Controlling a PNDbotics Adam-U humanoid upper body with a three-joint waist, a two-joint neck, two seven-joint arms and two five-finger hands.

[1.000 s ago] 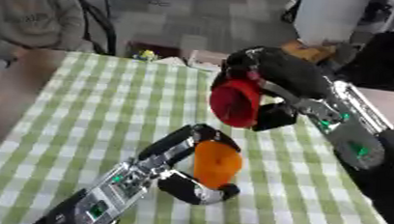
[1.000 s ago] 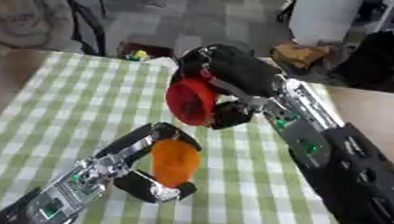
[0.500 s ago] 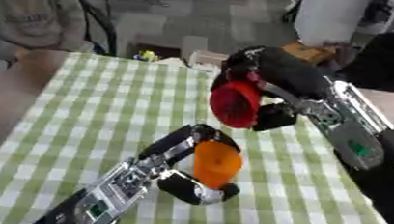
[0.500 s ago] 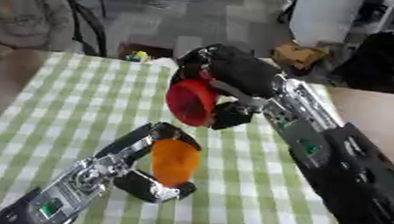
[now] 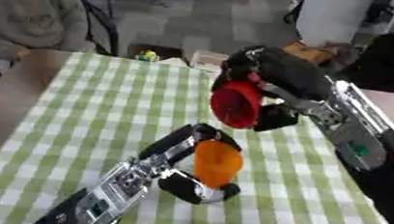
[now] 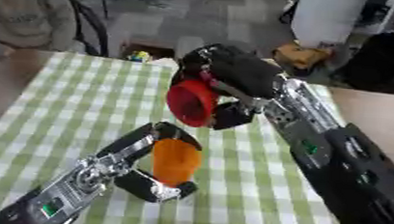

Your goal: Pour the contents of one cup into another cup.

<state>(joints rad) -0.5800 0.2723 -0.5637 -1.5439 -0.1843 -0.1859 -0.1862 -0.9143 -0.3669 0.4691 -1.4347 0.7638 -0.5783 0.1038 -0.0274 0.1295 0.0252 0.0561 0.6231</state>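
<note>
Two cups, one red, one orange. Red cup [image 5: 236, 104] tipped on its side in the air, mouth facing the view's left, above and just beyond the orange cup [image 5: 217, 163]; contents of both cannot be made out. Right hand [image 5: 274, 77] curled round the red cup, hiding its base. Left hand [image 5: 193, 181] curled round the orange cup, upright near the table's [image 5: 108, 104] middle. Checked cloth bare toward the left edge.
</note>
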